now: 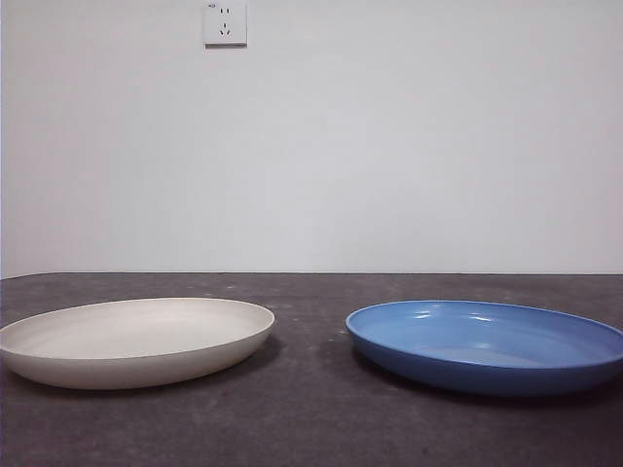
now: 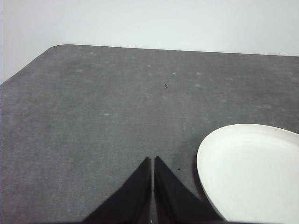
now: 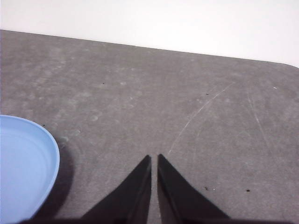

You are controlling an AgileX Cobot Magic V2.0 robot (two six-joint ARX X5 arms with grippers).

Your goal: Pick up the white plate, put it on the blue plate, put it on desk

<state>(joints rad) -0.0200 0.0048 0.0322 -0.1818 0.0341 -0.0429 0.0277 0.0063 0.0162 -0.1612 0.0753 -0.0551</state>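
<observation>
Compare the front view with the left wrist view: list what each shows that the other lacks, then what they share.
Only the front view shows the blue plate and a wall socket. Only the left wrist view shows the left gripper, jaws shut, above bare desk beside the white plate, not touching it. Both show the white plate lying flat on the desk, apart from anything else.

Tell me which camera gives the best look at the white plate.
The front view: the white plate shows whole there, rim to rim, resting on the desk apart from the blue plate. The left wrist view catches only part of it, cut off at the picture's edge. The right wrist view does not show it.
</observation>
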